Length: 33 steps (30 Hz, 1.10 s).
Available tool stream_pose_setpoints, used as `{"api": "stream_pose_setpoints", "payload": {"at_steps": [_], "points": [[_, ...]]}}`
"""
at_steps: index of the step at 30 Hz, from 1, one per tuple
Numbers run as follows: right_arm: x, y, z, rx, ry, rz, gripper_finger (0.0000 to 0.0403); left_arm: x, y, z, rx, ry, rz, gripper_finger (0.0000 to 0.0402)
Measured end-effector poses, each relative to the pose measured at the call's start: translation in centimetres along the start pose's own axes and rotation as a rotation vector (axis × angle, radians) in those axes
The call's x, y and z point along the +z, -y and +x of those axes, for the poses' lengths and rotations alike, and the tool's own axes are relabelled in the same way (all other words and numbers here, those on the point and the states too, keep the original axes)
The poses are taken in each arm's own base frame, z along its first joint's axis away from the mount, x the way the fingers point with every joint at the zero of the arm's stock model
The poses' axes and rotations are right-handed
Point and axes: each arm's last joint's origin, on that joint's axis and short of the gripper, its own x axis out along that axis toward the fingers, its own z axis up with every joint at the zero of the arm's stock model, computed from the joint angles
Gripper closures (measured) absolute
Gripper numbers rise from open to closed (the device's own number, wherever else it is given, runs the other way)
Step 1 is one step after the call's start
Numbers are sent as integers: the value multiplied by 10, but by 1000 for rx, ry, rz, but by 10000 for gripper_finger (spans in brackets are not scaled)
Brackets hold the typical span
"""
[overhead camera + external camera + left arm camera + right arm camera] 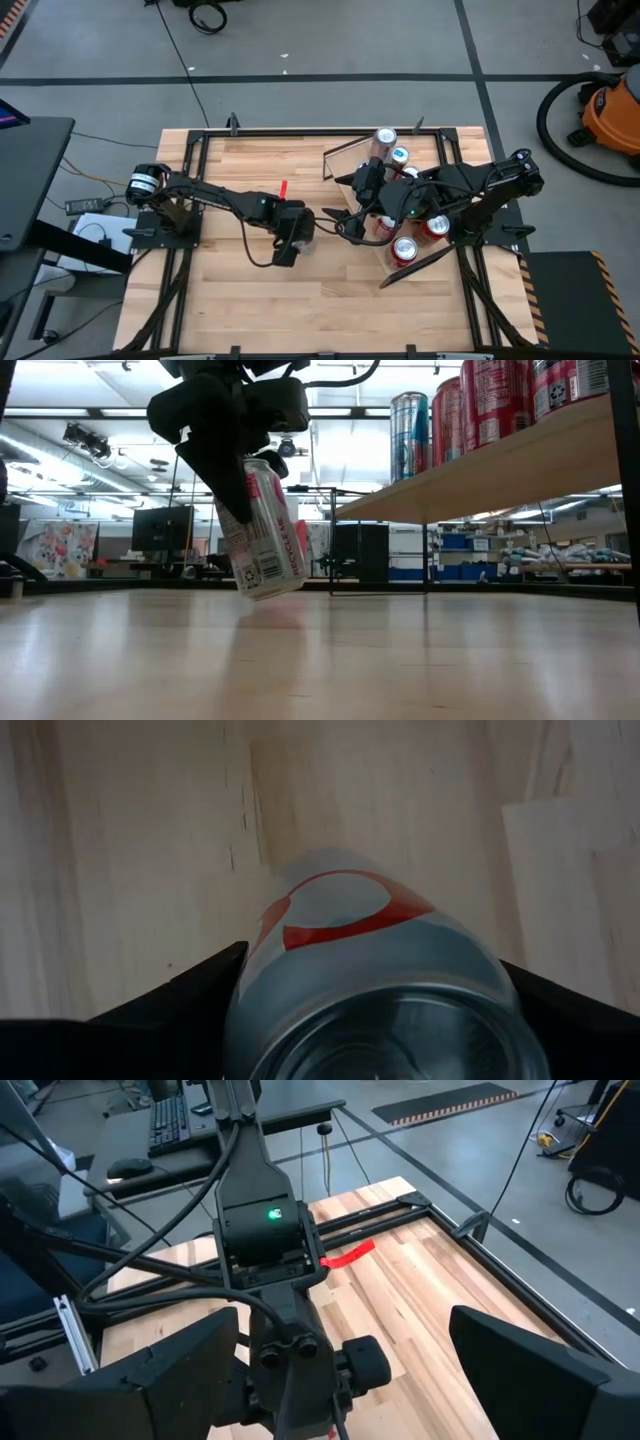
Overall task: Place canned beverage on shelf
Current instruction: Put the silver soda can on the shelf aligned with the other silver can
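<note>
Left end effector point(240, 480) clamped around a white-and-red can point(265, 530), held tilted and just clear of the counter point(320, 660), near its middle. Right end effector point(335, 222) spread wide, empty, waiting close by in front of the shelf point(480, 470). Shelf already crowded with several cans point(405, 248). Likely trouble: tilted can slipping in the fingers during the lift, clipping the shelf edge, or knocking over the standing cans through too little free room; also a brush against the waiting arm on the way across.
</note>
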Motion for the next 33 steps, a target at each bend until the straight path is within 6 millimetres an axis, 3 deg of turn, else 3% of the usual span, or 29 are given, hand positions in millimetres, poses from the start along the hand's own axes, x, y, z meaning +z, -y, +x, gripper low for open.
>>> {"api": "stream_pose_setpoints", "payload": {"at_steps": [12, 22, 33], "points": [[-1, -1, 0, 26, -11, 0, 29, -1, -1, -1, 19, -13, -64, 73], [-1, -1, 0, 26, -11, -4, 29, -1, -3, -2, 86, -6, -118, 9], [-1, -1, 0, 22, -9, -17, 29, -10, -2, -3, 95, -96, -243, 3]]}}
